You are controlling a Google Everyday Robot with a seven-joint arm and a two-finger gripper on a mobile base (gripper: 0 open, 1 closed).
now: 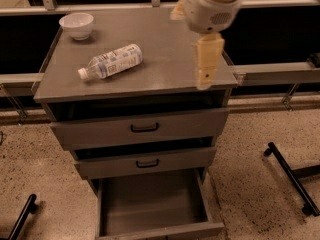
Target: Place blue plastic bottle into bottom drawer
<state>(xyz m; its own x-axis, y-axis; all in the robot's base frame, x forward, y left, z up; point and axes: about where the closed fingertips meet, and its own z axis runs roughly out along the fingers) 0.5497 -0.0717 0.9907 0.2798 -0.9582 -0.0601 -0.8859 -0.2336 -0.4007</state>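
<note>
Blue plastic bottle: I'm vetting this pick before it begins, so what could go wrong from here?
1. The blue plastic bottle lies on its side on the cabinet top; a nudge from the gripper, hanging over the top's right side, might roll it.
2. The bottom drawer is open, but the upper drawers right above it may crowd the drop.

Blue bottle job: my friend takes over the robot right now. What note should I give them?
The tool hangs over the right front edge of the cabinet top, well apart from the bottle.
The blue plastic bottle lies on its side on the cabinet top, near the white bowl.
The bottom drawer is pulled open.
Done: drawer open.
Left: grasp the bottle and put it into the bottom drawer.
</note>
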